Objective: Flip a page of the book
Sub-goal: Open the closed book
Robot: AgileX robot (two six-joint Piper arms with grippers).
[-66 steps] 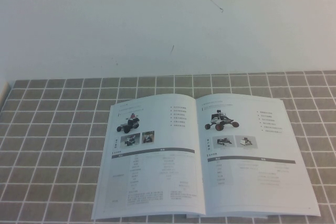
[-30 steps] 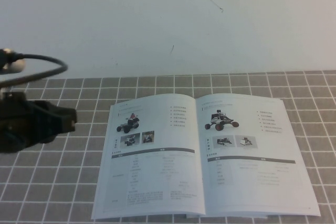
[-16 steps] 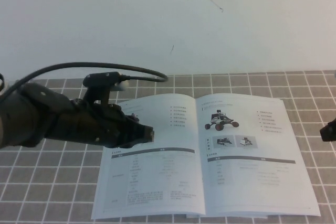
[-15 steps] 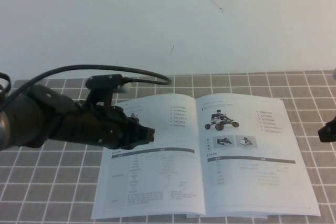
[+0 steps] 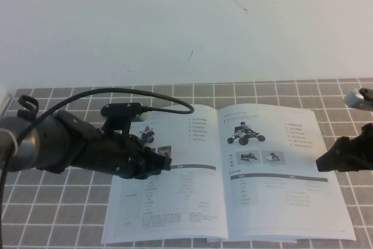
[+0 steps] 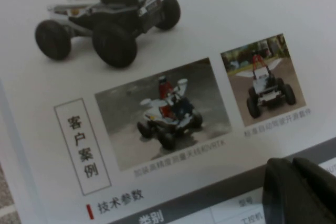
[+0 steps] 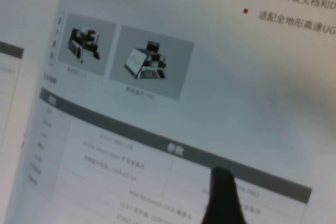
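Note:
The book (image 5: pixel 192 202) lies open and flat on the tiled cloth. Its right leaf is the page (image 5: pixel 274 193), with a black-red wheeled robot above two small photos; it also shows in the right wrist view (image 7: pixel 184 77). The left leaf (image 6: pixel 210 24) carries a buggy and two photos. My left gripper (image 5: pixel 167 164) is shut and empty, its tip low over the left leaf by the dark table header (image 6: pixel 294 184). My right gripper (image 5: pixel 320 164) is open and empty at the page's outer edge, its tip over the page's dark header bar (image 7: pixel 223 182).
A grey tiled cloth (image 5: pixel 58 214) covers the table. A white wall (image 5: pixel 175 21) stands behind it. The left arm's black cable (image 5: pixel 151 94) arcs over the book's top left corner. The left arm's body (image 5: pixel 64 150) lies over the cloth left of the book.
My left arm came in from the left and reached over the left leaf, then sank a little. My right gripper came in from the right to the page's outer edge. The book has not moved.

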